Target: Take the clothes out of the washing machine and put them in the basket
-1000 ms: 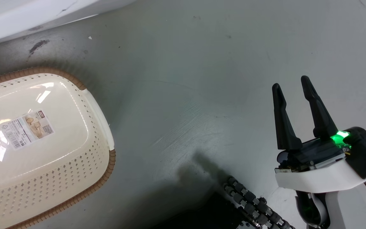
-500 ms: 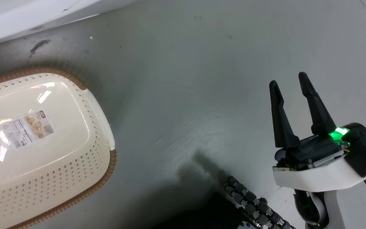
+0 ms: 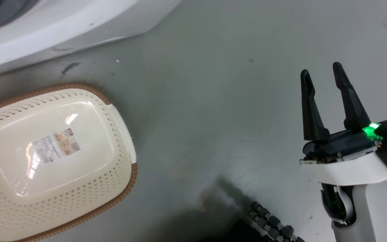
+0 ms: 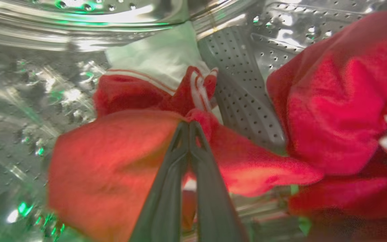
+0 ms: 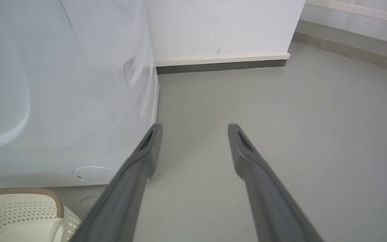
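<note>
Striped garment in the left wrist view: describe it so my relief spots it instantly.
Inside the perforated steel drum, look just past the tips of the left pincer. The striped garment lies there. Unlike the red cloth in front, it shows white stripes beside a pale panel.

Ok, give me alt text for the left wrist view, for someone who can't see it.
Inside the perforated steel drum, the left gripper is shut on a fold of the red clothes. More of the red fabric, part of it white-striped, lies behind and to the right.
</note>
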Available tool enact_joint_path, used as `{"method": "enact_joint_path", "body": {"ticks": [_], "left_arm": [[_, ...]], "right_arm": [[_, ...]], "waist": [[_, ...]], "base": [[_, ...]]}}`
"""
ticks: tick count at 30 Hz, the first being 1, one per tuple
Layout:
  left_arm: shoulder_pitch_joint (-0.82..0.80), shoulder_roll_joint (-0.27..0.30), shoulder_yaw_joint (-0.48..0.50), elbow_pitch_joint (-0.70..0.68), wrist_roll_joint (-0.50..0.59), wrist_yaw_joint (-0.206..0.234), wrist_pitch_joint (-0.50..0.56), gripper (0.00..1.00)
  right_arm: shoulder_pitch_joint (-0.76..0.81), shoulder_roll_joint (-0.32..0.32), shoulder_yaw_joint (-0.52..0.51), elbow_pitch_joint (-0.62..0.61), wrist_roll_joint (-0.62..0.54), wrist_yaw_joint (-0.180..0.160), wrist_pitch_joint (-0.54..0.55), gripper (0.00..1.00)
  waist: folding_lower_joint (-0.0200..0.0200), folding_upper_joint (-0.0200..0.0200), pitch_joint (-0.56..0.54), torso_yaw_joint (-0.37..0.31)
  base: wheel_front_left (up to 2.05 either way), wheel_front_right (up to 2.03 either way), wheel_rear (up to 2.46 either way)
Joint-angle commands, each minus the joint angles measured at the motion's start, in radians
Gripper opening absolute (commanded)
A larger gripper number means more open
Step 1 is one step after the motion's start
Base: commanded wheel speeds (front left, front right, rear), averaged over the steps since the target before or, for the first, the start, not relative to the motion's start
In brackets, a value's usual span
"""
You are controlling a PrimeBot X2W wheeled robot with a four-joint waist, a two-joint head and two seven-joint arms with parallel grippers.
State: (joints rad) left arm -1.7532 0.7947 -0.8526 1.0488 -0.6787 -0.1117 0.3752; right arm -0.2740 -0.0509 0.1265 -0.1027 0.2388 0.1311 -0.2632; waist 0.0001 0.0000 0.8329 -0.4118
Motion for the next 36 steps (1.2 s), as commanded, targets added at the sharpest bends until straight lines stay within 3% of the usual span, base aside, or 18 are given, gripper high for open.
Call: {"method": "enact_joint_path", "body": {"ticks": [1,12,20,28,36], "left_arm": [[0.022,-0.009,0.003,0.003,-0.005,-0.002,-0.011,0.00],[0.285,-0.129,0.021,-0.006,-0.096,-0.014,-0.300,0.00],[0.484,-0.169,0.026,-0.085,-0.124,-0.008,-0.511,0.00],[0.656,-0.166,0.053,-0.276,-0.133,0.080,-0.626,0.00],[0.847,-0.125,0.141,-0.614,-0.103,0.231,-0.642,0.00]], "right_arm": [[-0.013,0.001,-0.005,0.003,-0.008,-0.001,-0.002,1.00],[0.001,0.001,-0.070,0.044,-0.081,-0.001,-0.002,1.00],[0.037,0.001,-0.087,0.076,-0.120,-0.001,-0.002,1.00],[0.078,0.001,-0.109,0.100,-0.147,-0.001,-0.002,1.00],[0.115,0.001,-0.121,0.118,-0.156,-0.001,-0.002,1.00]], "waist": [[-0.0001,0.0000,-0.045,0.037],[-0.0001,0.0000,-0.238,0.162],[-0.0001,0.0000,-0.371,0.219],[-0.0001,0.0000,-0.484,0.266],[-0.0001,0.0000,-0.575,0.291]], "base": [[0.00,0.00,0.00],[0.00,0.00,0.00],[0.00,0.00,0.00],[0.00,0.00,0.00],[0.00,0.00,0.00]]}}
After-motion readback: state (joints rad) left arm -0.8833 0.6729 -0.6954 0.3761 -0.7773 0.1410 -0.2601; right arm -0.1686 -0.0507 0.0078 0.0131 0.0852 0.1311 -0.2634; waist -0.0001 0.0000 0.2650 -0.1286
